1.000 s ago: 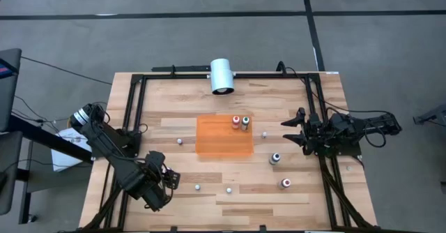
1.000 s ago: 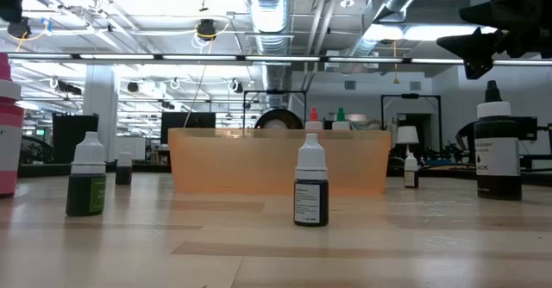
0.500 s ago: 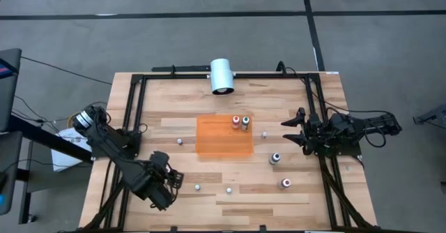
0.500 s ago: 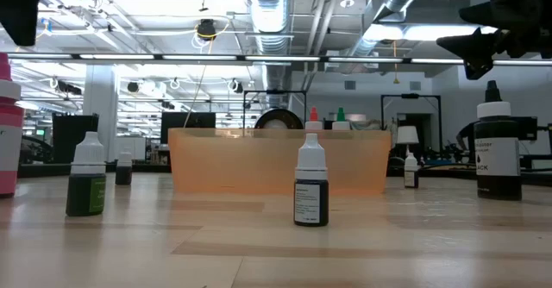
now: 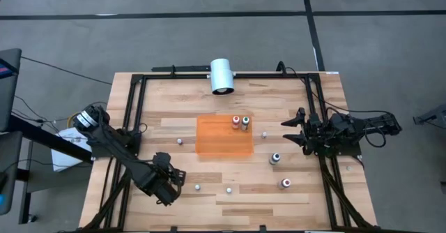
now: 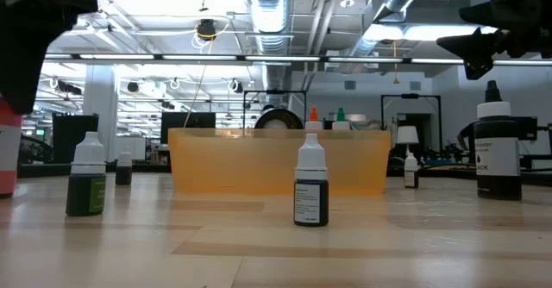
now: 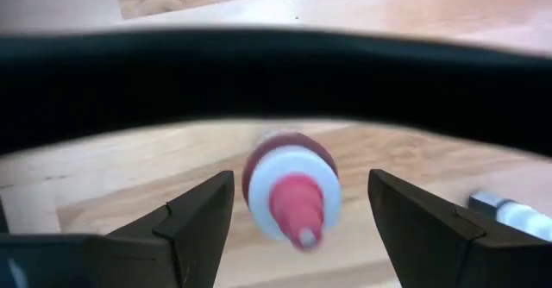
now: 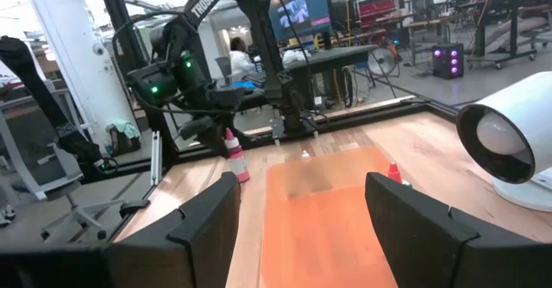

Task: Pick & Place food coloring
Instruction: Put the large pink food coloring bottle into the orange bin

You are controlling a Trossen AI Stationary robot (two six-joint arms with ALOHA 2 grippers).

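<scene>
Down at the near-left part of the desk (image 5: 293,100), the left gripper (image 7: 300,215) hung right over a red bottle (image 7: 291,187), fingers (image 7: 194,223) spread wide on either side of its pale cap, not touching it. From overhead that gripper (image 5: 169,182) sat low on the left side, just short of a small bottle (image 5: 197,188) standing on the wood, with another (image 5: 228,190) just beyond it.

Over in the middle, the orange tray (image 5: 216,146) already carried two bottles, a red one (image 5: 236,121) and a green one (image 5: 245,123), side by side in its far-right corner. Three more stood loose on the desk to the right: one (image 5: 264,134) just off the tray's edge, a dark one (image 5: 275,158) nearer, a red one (image 5: 285,183) nearest. A lone bottle (image 5: 179,141) stood left of the tray.

The right gripper (image 5: 287,132) waited at the right edge, fingers (image 8: 207,228) spread, holding nothing. A white cylinder (image 5: 222,75) lay at the far side.
</scene>
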